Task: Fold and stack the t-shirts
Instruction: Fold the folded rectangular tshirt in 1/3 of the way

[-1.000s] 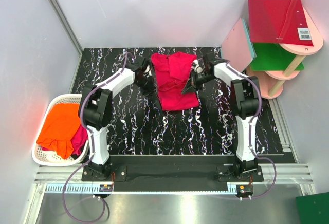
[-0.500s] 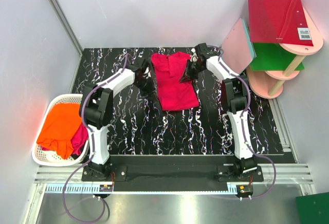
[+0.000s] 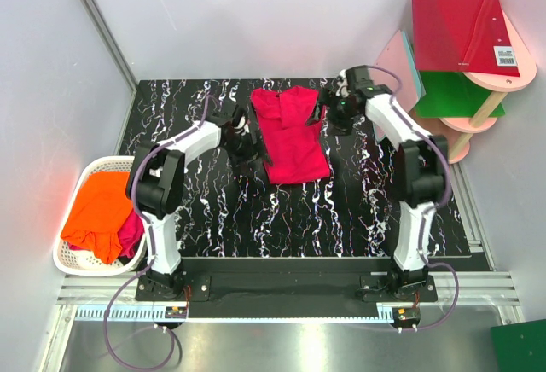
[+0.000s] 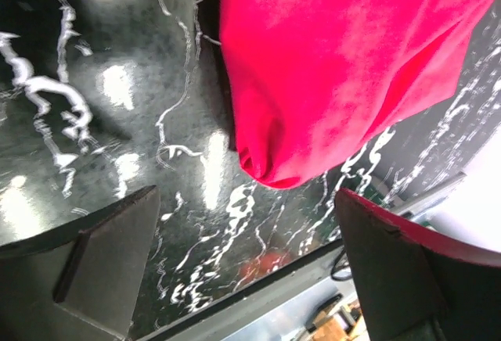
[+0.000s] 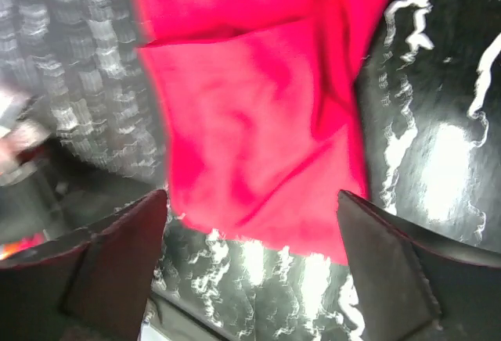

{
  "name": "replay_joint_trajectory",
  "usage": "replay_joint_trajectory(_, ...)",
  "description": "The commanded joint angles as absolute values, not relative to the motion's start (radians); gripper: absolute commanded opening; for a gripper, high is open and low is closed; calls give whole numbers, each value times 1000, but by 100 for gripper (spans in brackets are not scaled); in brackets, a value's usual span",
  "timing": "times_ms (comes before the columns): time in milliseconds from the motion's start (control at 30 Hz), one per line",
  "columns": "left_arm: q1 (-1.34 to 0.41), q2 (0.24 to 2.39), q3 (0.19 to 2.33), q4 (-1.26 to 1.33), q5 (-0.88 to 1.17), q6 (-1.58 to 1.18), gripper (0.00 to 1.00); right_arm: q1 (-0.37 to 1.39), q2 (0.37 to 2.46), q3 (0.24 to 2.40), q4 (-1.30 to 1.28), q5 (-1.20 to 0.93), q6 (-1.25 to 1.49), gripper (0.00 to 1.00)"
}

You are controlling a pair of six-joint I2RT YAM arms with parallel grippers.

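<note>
Crimson t-shirt (image 3: 294, 137) lies partly folded on the far middle of the worktop (image 3: 341, 218), with a pincer on either side. The left pincer (image 3: 252, 150) is released at the shirt's left edge. In its wrist view the spread fingers (image 4: 94, 255) frame the rounded fold corner and grip nothing. The right pincer (image 3: 320, 112) is likewise released, at the shirt's far-right edge, with the cloth's edge lying between its fingers (image 5: 407, 271).

Outward, marbled worktop runs from the shirt's near hem to the arm bases and out to both sides. Beside the worktop's left edge a white basket (image 3: 72, 180) holds an orange t-shirt (image 3: 101, 210) over a second crimson t-shirt (image 3: 134, 231). A pink board (image 3: 394, 73) leans just beside the right arm, at the worktop's far-right corner.
</note>
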State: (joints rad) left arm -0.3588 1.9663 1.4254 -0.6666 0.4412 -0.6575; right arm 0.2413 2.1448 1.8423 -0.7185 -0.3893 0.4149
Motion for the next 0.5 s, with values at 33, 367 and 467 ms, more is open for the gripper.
replay_joint_trajectory(33,-353,1983,1428,-514,529,-722,4,199,1982,1645,-514,-613,495,80)
replay_joint_trajectory(367,-353,2010,1503,-526,537,-814,0,209,2377,1941,-630,-756,549,0)
replay_joint_trajectory(467,-356,1980,1468,-520,537,-827,0,209,2468,2012,-719,-668,535,0)
